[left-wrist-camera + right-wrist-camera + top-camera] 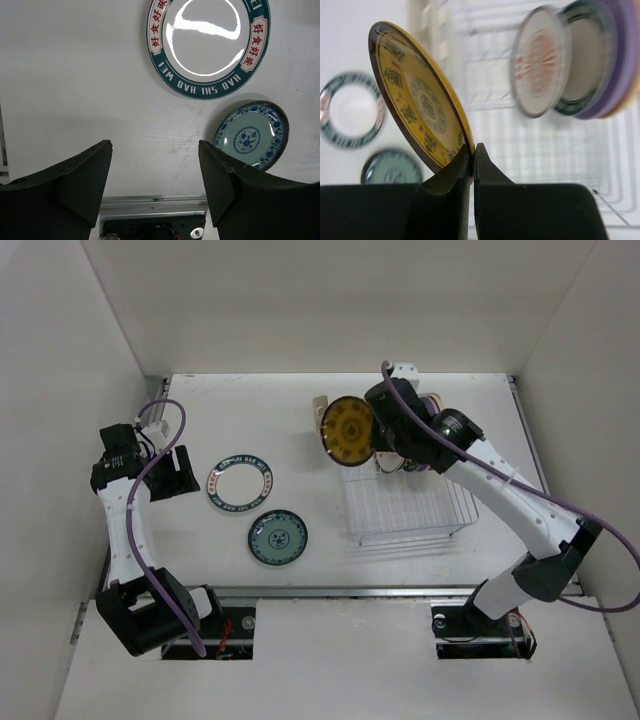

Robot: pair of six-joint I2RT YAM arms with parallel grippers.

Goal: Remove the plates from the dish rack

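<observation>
Your right jaws are clenched on the rim of the glossy round amber plate (417,107), tilted on edge — at the thin-wire dish rack's (410,505) far left corner. Your left jaws stand released over the smooth white worktop (250,410).
</observation>
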